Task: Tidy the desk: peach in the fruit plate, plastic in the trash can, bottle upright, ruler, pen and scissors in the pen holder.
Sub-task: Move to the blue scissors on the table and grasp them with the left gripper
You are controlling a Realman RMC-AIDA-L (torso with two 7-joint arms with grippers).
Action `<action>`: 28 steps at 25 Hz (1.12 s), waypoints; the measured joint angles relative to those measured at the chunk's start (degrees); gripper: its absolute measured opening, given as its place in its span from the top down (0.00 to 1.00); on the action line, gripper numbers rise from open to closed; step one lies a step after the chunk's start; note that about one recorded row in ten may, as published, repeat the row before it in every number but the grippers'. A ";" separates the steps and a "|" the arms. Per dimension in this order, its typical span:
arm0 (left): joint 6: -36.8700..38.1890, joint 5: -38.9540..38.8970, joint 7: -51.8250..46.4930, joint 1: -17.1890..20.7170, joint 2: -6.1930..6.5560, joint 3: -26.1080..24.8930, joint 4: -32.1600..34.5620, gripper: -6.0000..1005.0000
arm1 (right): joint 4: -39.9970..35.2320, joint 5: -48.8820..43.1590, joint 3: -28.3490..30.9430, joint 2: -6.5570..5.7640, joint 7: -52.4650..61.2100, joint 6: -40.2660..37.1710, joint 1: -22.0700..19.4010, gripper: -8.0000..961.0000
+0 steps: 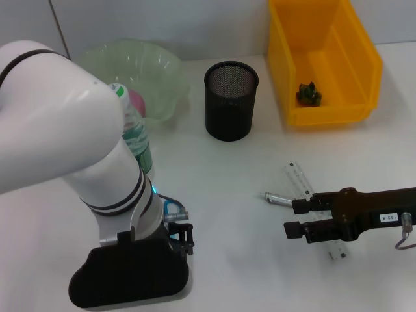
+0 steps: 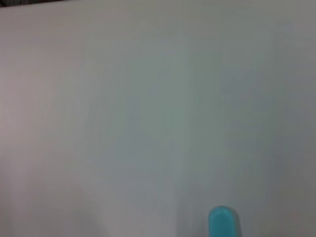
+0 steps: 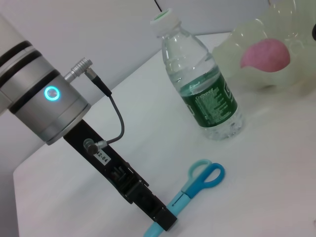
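Note:
The blue scissors (image 1: 171,208) (image 3: 197,183) lie flat on the white desk, and a blue tip (image 2: 222,223) shows in the left wrist view. My left gripper (image 1: 187,239) (image 3: 162,219) is down at their blade end. The bottle (image 1: 138,140) (image 3: 207,94) stands upright beside the green fruit plate (image 1: 166,71) (image 3: 256,39), which holds the pink peach (image 1: 136,102) (image 3: 264,53). The ruler (image 1: 300,181) and pen (image 1: 275,198) lie at the right. My right gripper (image 1: 296,218) is open just beside them. Green plastic (image 1: 309,94) sits in the yellow trash can (image 1: 364,65).
The black mesh pen holder (image 1: 231,101) stands at the middle back, between the fruit plate and the trash can. My bulky left arm (image 1: 65,130) covers the left front of the desk (image 1: 234,260).

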 joint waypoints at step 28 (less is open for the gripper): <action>-0.17 -0.36 -1.61 -1.93 -0.19 0.92 -2.67 0.58 | 0.00 -0.28 0.00 0.32 -0.39 0.17 0.37 0.33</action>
